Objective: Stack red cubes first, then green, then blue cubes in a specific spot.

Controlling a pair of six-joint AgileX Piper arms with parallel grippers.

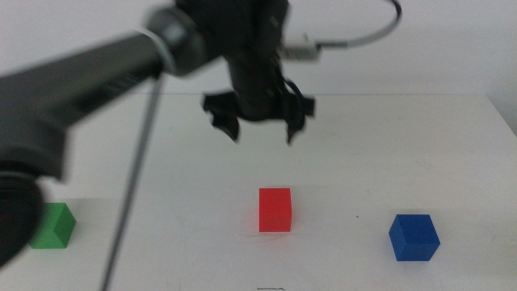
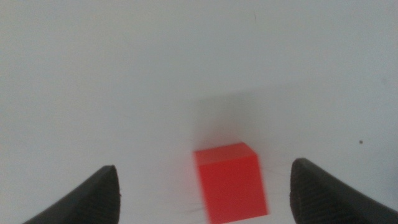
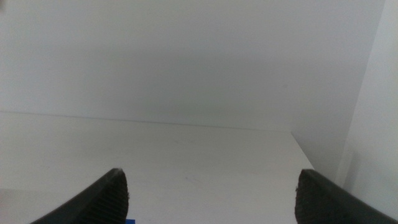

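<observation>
Your left end effector [image 1: 260, 121] hangs above the desk [image 1: 420, 145], up and behind the red cube [image 1: 275, 209], with its jaws spread wide and nothing between them. In the left wrist view the red cube [image 2: 231, 181] sits on the bare white surface between the two jaw tips but below them, so you are over it, not on it. The picture is blurred, so you cannot judge exactly how high the jaws are.

The right end effector [image 3: 211, 202] shows only in its own wrist view, jaws apart and empty, looking across the desk toward the far wall; a sliver of blue shows at the lower edge between them, too small to name with certainty. That arm is out of the middle view.

As for progress, nothing is stacked yet. All three cubes lie singly on the desk, well apart: the green cube [image 1: 53, 225] at the left near the arm's base, the red one in the middle, the blue cube [image 1: 414, 237] at the right. A small dark outline is marked on the desk at the near edge, in front of the red cube, but you cannot tell whether red already stands where the stack belongs. By the look of it, you have the whole job ahead: red placed or confirmed, then green on top, then blue.
</observation>
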